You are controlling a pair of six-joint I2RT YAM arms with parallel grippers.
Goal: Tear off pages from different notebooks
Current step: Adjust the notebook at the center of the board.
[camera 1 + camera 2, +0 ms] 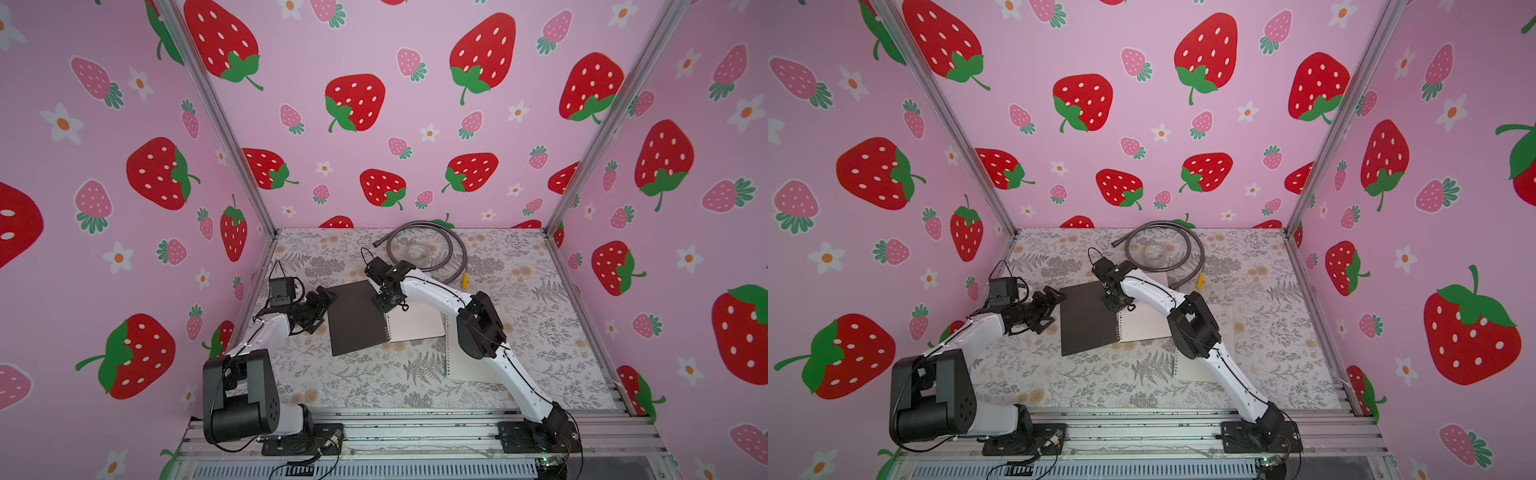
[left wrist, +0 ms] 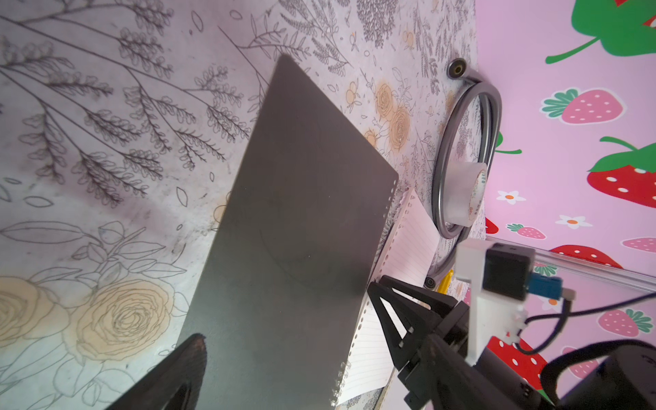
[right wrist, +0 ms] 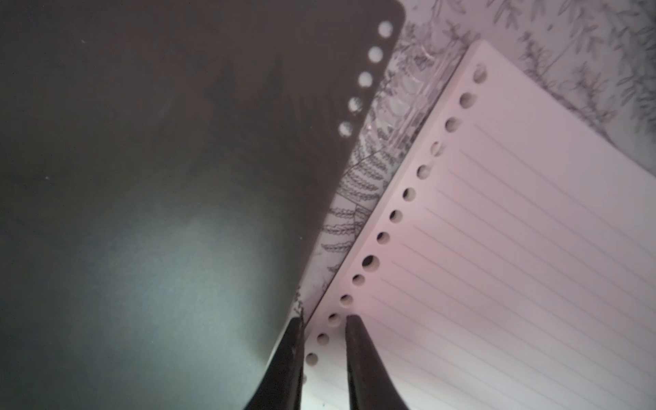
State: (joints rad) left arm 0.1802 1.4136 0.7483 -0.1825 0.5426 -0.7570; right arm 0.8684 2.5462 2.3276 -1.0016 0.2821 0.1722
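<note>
Floral tabletop (image 1: 374,386), in a top view: open notebook (image 1: 357,320) mid-table, left gripper (image 1: 326,311) spread beside it | left wrist: dark cover (image 2: 294,230) unpinned, hold it down first | right wrist: right gripper (image 3: 324,319) narrowly parted astride the page (image 3: 497,248) holes, grip unclear; peel along the binding.

In my left wrist camera the dark notebook cover (image 2: 294,227) lies flat on the floral table cover (image 2: 106,149), and its punched edge is turned toward a lined page (image 2: 415,241). The right gripper (image 2: 380,289) points its black tips down at the holes of this page. Farther off I see a coiled grey hose (image 2: 495,106) with a roll of clear tape (image 2: 461,191) inside it, near the strawberry wall (image 2: 568,170). Of the left gripper (image 2: 188,365) only one dark fingertip shows, just beside the cover.
</note>
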